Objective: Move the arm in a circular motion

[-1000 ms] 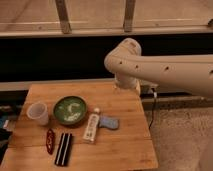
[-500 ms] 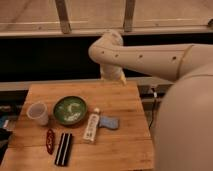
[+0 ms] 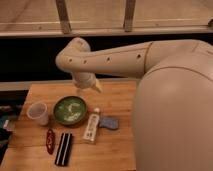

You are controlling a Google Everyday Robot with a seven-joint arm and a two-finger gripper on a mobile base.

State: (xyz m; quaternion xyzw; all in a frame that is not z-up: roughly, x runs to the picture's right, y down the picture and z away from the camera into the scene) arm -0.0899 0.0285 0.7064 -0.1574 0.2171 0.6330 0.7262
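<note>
The cream-white arm [image 3: 125, 57] with its row of small dark holes reaches from the right across the view. Its big rounded body [image 3: 175, 120] fills the right side and hides the table's right part. A rounded joint [image 3: 75, 55] sits above the table's far edge. Below that joint the gripper [image 3: 89, 82] hangs over the back of the wooden table [image 3: 115, 150], just behind a green bowl [image 3: 70, 109].
On the table stand a clear cup [image 3: 39, 112], a white bottle lying flat [image 3: 92, 127], a blue sponge [image 3: 109, 123], a red item [image 3: 50, 141] and a black bar [image 3: 63, 148]. A dark wall and a railing run behind the table.
The arm has swung left and closer to the camera. Its joint now sits over the table's back left, and its body fills more of the right side.
</note>
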